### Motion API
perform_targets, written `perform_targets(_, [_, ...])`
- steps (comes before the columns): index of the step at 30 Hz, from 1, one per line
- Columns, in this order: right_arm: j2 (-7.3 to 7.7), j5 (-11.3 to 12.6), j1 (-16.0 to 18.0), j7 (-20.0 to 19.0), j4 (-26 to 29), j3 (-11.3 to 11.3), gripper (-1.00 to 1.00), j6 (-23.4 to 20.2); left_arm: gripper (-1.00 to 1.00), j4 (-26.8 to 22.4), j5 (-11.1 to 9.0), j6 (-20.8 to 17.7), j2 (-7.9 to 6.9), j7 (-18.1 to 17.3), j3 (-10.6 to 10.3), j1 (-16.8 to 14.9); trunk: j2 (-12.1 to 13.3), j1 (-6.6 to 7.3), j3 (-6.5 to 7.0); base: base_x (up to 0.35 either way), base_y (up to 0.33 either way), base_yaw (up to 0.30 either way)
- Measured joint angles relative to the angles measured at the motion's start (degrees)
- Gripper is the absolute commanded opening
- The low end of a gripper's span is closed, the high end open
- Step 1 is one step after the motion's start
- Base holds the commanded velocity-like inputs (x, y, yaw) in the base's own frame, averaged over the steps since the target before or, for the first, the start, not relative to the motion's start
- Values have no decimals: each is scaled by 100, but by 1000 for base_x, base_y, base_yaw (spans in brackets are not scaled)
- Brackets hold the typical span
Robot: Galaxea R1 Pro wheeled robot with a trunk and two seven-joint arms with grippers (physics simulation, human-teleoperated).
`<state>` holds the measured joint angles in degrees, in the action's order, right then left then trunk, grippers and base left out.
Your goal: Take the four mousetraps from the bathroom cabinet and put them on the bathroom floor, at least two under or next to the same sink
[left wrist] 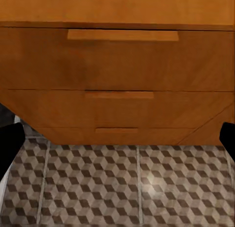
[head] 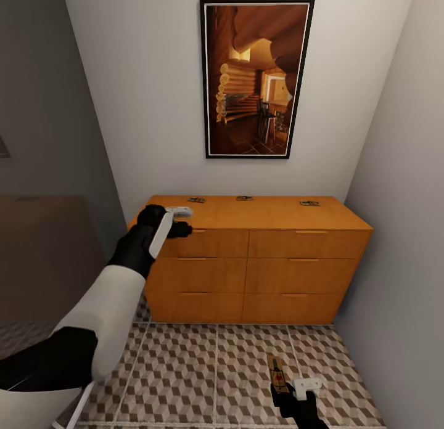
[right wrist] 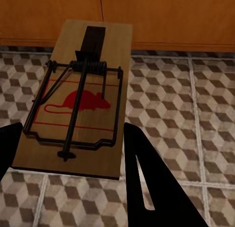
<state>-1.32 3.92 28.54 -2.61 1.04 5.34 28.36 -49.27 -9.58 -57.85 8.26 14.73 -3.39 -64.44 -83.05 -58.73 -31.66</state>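
Here, one mousetrap (right wrist: 81, 97) sits at lower right of the head view, pinched by its long edges in the right gripper (head: 285, 386) above the bathroom floor (head: 203, 367). Judged light, stiff and flat; avoid the wire. Three more rest on the cabinet (head: 259, 256), detail illegible. The left gripper (head: 179, 219) stands spread, fingertips cropped

Soft, even light; left wall (head: 43, 108) lies in grey shade, a faint glare spots the bathroom floor (left wrist: 152, 180), renders slightly blurred.
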Motion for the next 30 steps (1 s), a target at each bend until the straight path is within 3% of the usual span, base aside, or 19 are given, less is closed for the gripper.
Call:
perform_targets(6, [0, 0, -2, -2, 0, 3, -100, -14, 100, 400, -240, -14, 9, -43, 36, -43, 0, 0, 0, 0, 0, 0])
perform_targets(15, [0, 0, -1, -2, 0, 4, -100, -21, 100, 421, -297, -17, 10, -52, 22, -47, 0, 0, 0, 0, 0, 0])
perform_targets(22, [0, 0, -2, -1, 0, 4, -100, -26, 100, 112, -301, -31, 7, -53, -74, -47, 0, 0, 0, 0, 0, 0])
perform_targets(30, [0, 0, -2, -2, 0, 4, -100, -26, 100, -372, -301, -51, -2, -53, -342, -47, -1, 2, 0, 114, 0, 0])
